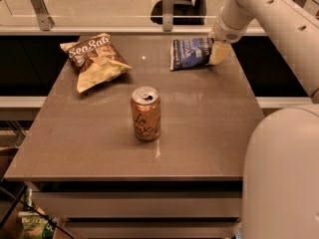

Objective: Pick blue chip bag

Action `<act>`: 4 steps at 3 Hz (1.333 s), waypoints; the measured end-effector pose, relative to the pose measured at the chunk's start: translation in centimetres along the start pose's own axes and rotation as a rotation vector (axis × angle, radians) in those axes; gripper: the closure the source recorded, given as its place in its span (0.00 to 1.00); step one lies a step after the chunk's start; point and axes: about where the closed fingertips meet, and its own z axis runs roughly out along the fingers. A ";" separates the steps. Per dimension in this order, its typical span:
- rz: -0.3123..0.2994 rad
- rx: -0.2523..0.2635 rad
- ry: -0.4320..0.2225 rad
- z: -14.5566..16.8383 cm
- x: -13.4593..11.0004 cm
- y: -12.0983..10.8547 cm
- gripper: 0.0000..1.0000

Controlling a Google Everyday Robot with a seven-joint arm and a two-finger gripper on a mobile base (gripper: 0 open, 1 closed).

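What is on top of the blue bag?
The gripper is at the right end of the blue bag and hides that edge; whether they touch cannot be told. The rest of its top is bare. It lies on the table.

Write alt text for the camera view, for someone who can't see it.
The robot arm's gripper is at the right edge of the blue chip bag, on the far right part of a brown table. An orange can stands upright mid-table, and a tan Sea Salt chip bag lies at the far left.
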 end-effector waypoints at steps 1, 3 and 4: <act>-0.001 -0.005 0.000 0.4 -0.1 0.1 0.64; -0.003 -0.016 0.000 1.1 -0.2 0.4 1.00; -0.003 -0.016 0.000 1.1 -0.2 0.4 1.00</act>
